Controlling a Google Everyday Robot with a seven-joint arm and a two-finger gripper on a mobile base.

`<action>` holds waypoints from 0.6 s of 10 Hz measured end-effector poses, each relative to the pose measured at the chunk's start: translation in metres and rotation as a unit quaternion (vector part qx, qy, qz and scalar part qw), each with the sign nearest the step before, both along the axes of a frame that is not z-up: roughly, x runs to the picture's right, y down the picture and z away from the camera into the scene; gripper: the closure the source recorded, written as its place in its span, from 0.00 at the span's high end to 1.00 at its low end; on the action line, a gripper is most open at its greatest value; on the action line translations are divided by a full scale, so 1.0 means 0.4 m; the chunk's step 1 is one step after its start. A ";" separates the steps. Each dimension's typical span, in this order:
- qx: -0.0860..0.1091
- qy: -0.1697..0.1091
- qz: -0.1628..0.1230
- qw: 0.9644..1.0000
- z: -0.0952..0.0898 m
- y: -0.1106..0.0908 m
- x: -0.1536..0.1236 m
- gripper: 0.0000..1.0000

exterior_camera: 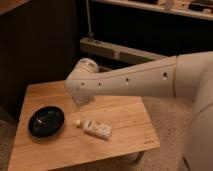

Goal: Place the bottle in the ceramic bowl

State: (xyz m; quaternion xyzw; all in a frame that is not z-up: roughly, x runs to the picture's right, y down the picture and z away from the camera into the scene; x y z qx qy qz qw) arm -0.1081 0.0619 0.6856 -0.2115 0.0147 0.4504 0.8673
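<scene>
The small white bottle (95, 128) lies on its side on the wooden table (125, 112), cap pointing left toward the bowl. The glossy black ceramic bowl (46, 121) sits on the table's left part, a short gap from the cap, with nothing in it. My gripper (79, 103) hangs below the white wrist, well above the table and slightly behind and left of the bottle, not touching it. The wrist hides most of it.
My large white arm (145, 80) reaches in from the right above the table. A dark cabinet wall stands behind the table, with a metal rail (120, 50) at the back. Speckled floor lies to the right.
</scene>
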 end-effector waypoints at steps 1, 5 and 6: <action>0.017 -0.022 -0.027 0.999 -0.005 -0.007 -0.006 0.65; 0.038 -0.047 -0.058 0.996 -0.013 -0.016 -0.011 0.65; 0.038 -0.046 -0.058 0.997 -0.012 -0.016 -0.008 0.65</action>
